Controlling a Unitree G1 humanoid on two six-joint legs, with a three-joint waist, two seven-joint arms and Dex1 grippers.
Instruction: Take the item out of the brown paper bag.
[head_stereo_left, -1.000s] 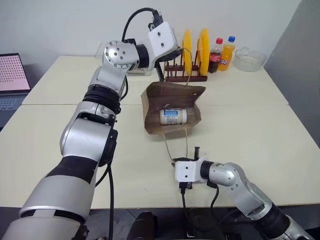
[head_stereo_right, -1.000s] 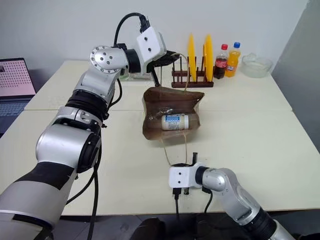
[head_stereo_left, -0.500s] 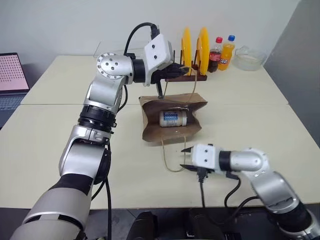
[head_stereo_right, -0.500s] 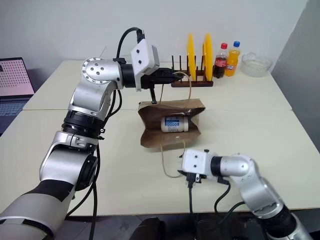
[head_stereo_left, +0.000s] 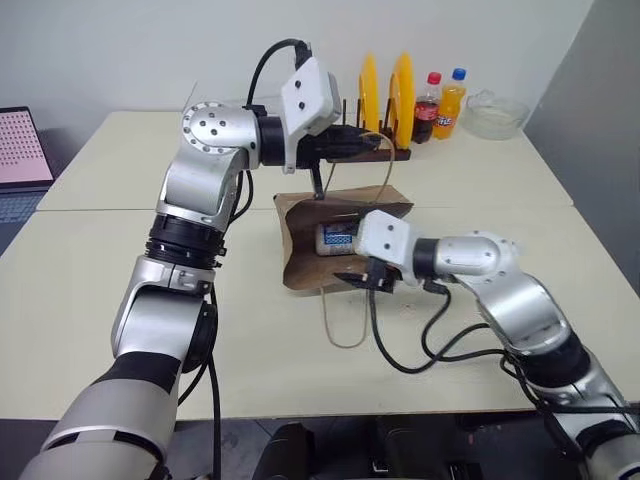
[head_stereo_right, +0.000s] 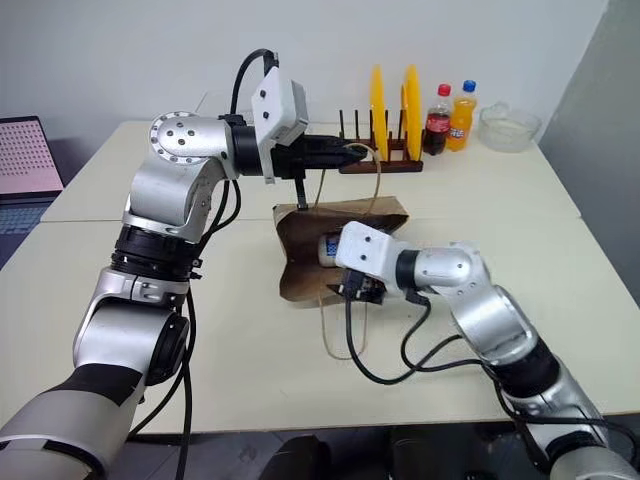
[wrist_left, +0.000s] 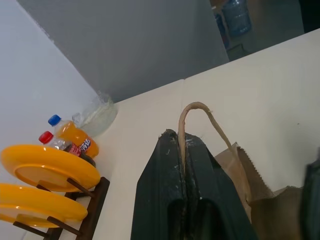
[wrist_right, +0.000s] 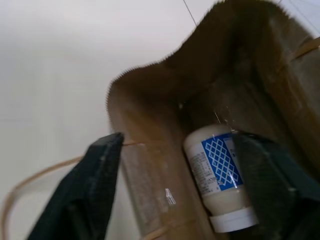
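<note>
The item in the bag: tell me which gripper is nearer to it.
Right. The right gripper is open at the brown paper bag's mouth, facing the item. The left gripper is above, shut on the bag's handle.

Brown paper bag (head_stereo_left: 300, 260): creased matt kraft paper, twisted-paper loop handle (wrist_left: 197, 112).
Item (wrist_right: 220, 180): smooth whitish plastic, glossy blue-patterned label.
Counter (head_stereo_left: 100, 270): smooth matt cream surface.
Plates (head_stereo_left: 385, 95): glossy yellow plastic.
Rack (head_stereo_right: 385, 165): dark wood.

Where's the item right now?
The small whitish bottle with a blue patch lies inside the creased brown paper bag, mid-table, just ahead of the right gripper.
</note>
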